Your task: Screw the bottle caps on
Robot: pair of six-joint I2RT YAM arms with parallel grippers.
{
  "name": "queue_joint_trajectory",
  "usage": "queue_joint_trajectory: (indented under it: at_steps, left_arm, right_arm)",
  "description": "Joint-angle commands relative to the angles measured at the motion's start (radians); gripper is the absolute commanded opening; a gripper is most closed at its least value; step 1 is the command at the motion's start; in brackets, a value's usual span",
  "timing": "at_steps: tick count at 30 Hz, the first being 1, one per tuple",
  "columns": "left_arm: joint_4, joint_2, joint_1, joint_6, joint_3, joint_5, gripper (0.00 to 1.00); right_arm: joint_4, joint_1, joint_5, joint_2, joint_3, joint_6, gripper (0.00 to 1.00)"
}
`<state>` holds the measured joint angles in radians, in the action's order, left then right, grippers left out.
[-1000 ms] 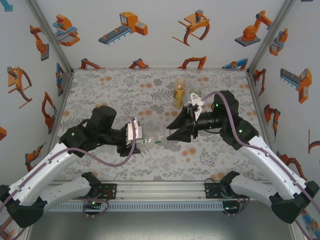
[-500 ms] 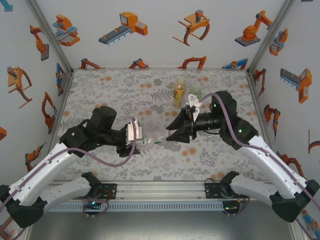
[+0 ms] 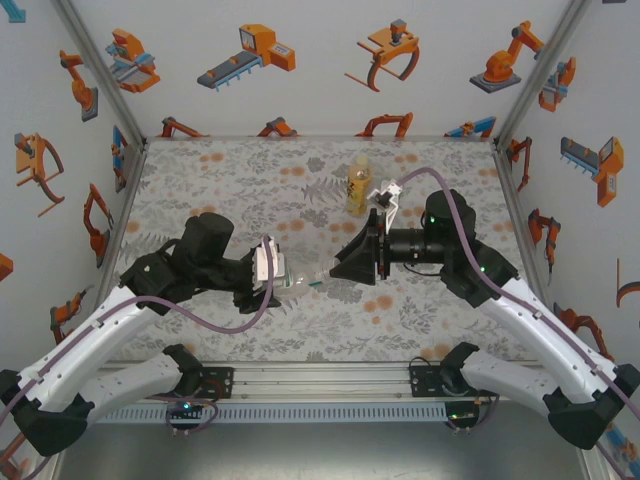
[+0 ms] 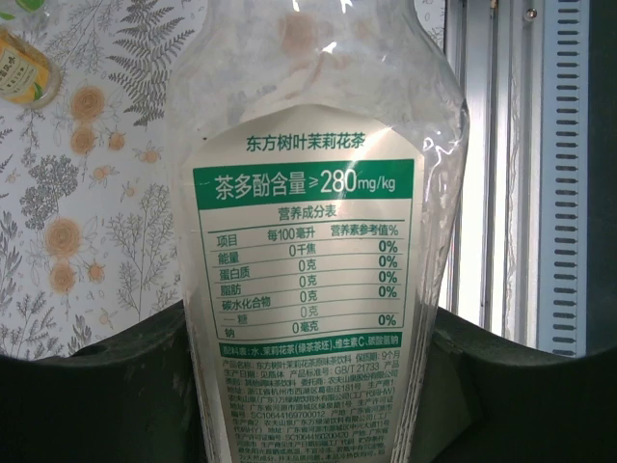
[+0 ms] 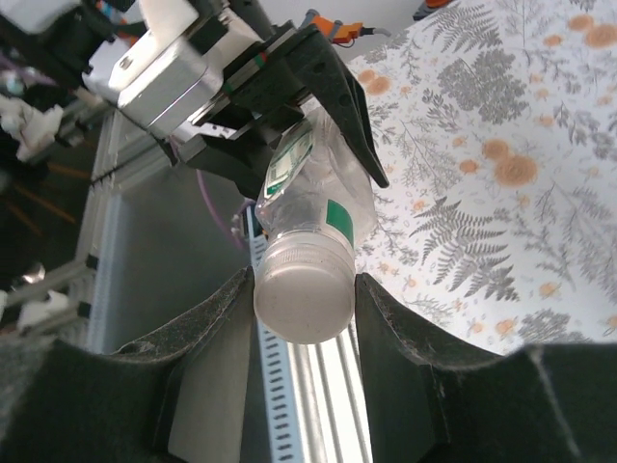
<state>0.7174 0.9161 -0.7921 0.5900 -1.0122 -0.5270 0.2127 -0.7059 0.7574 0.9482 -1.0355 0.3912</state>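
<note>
Top external: left pincer (image 3: 279, 280) grips bottle (image 4: 308, 241), right pincer (image 3: 337, 276) cap (image 5: 301, 299), walls (image 3: 320, 100) far.

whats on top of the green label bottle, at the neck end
A white cap sits over the mouth of the bottle, pinched by the right gripper. The cap covers the neck threads, so how far it is screwed on cannot be seen.
</note>
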Motion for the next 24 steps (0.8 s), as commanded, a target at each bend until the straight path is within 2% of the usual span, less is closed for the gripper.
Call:
queue_joint_trajectory:
  at_steps: [1, 9, 12, 16, 18, 21, 24]
  left_arm:
    - [-0.084, -0.028, -0.008, -0.003, 0.002, -0.047, 0.18]
    - [-0.089, -0.023, -0.007, -0.002, 0.002, -0.044, 0.17]
    - [-0.09, -0.023, -0.007, -0.001, 0.002, -0.039, 0.17]
    - [-0.09, -0.018, -0.007, 0.001, 0.003, -0.038, 0.17]
    - [-0.09, -0.016, -0.007, 0.004, 0.003, -0.039, 0.17]
    - [-0.093, -0.009, -0.007, 0.004, 0.001, -0.041, 0.17]
    - [-0.094, -0.009, -0.007, 0.004, 0.002, -0.041, 0.17]
  right_arm:
    - [0.028, -0.009, -0.174, -0.014, 0.037, 0.264, 0.0]
    - [0.069, -0.033, -0.305, -0.025, 0.084, 0.72, 0.0]
    - [0.142, -0.04, -0.354, -0.042, 0.098, 0.863, 0.0]
    - [0.245, -0.06, -0.345, -0.026, 0.098, 1.016, 0.0]
    - [0.242, -0.076, -0.337, -0.014, 0.1, 1.056, 0.0]
    - [0.231, -0.098, -0.385, -0.025, 0.102, 1.085, 0.16]
    - [0.258, -0.099, -0.422, -0.025, 0.07, 1.022, 0.29]
